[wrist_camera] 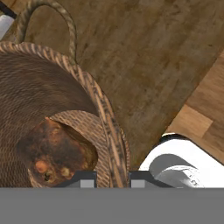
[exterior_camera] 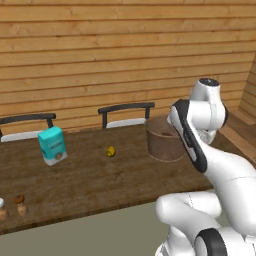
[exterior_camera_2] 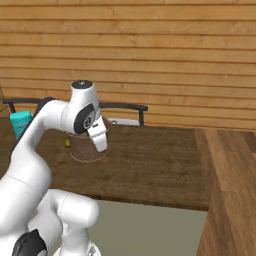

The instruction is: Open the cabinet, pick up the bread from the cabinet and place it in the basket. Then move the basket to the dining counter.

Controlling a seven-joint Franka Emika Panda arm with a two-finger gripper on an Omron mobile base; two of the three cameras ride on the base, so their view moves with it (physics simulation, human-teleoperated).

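Gripper [wrist_camera: 113, 178] clamps the basket [wrist_camera: 98, 105] rim, bread [wrist_camera: 52, 153] inside beside it.

Carton: a teal and white box [exterior_camera: 52, 145] stands upright on the dark wood top, left of centre.
Ball: a tiny yellow ball [exterior_camera: 111, 151] lies right of the carton.
Shakers: two small ones [exterior_camera: 21, 205] stand near the front left edge.
Chairs: two dark chair backs [exterior_camera: 126, 108] rise behind the top.
Wall: horizontal wooden planks [exterior_camera: 110, 50].

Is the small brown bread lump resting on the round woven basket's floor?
Touching. The hand view shows the bread lying on the woven bottom inside the basket, no gap visible.
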